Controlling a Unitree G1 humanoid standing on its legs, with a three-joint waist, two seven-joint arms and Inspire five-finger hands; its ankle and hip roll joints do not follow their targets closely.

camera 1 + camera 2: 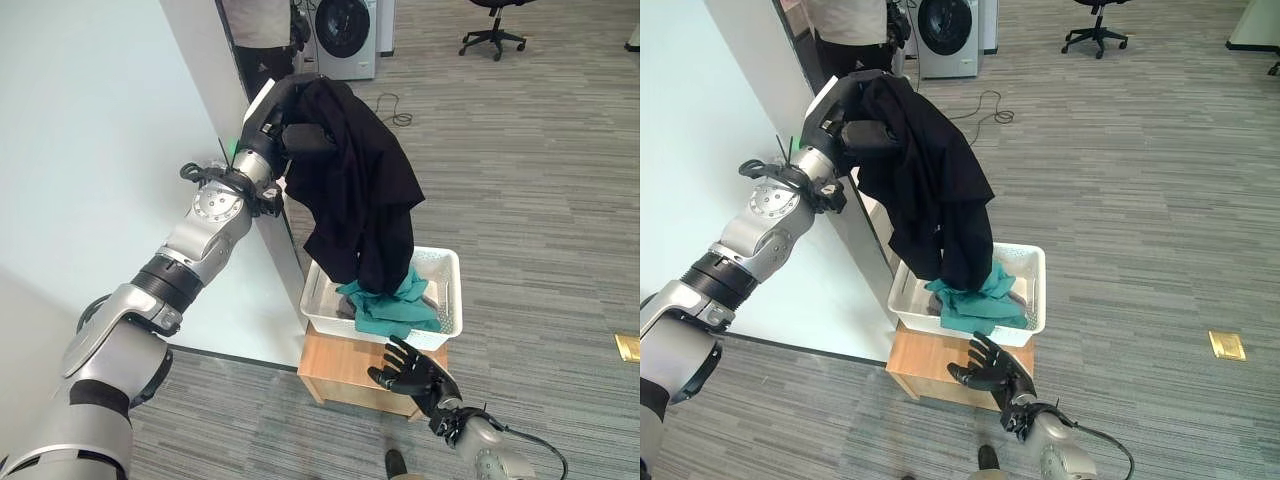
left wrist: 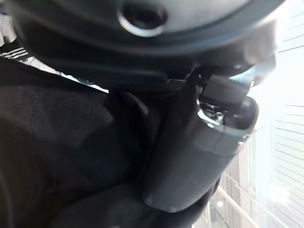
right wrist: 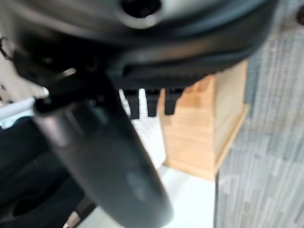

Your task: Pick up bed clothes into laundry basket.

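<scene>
Black garment (image 1: 350,180): you hold it bunched in the left robot hand (image 1: 305,135), hanging lengthwise straight above the basket (image 1: 447,300), hem touching the teal cloth (image 1: 395,305) inside. Right robot hand (image 1: 412,372): fingers spread, empty, below the basket.

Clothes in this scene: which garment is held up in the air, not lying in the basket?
The black garment, draped over the raised left hand, its lower end hanging into the white laundry basket. The teal garment lies inside.
</scene>
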